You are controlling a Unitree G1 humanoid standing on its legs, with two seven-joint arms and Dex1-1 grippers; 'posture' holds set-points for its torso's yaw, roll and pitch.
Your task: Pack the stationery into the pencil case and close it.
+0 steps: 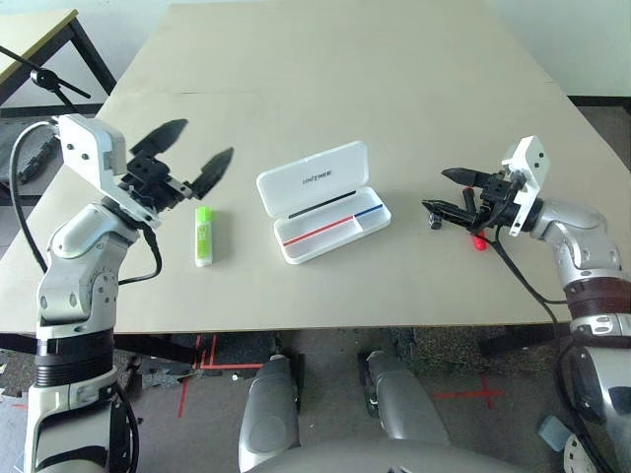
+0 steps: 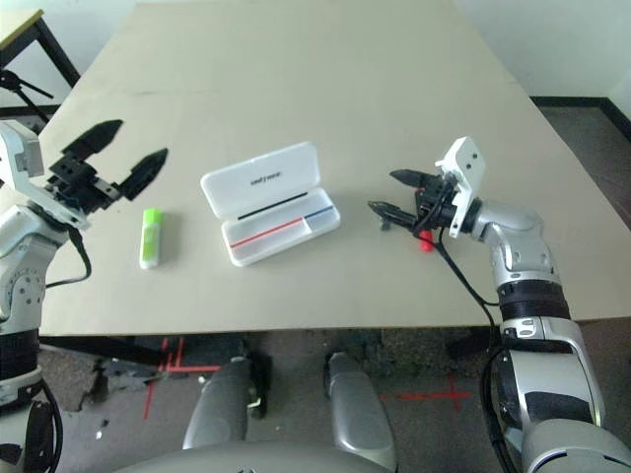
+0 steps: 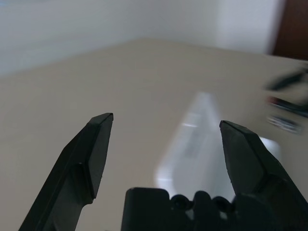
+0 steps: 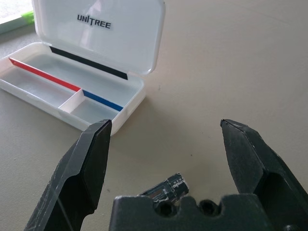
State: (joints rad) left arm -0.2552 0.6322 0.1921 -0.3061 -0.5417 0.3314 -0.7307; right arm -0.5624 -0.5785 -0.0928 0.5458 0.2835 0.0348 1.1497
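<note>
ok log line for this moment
case: open, empty | tube: on table left of case | left hand: open, above table | right hand: open, empty

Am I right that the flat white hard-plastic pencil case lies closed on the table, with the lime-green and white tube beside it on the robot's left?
Not quite. The flat white hard-plastic pencil case lies open: the left eye view shows its lid raised over empty compartments. The lime-green and white tube is indeed beside it on the robot's left.
</note>
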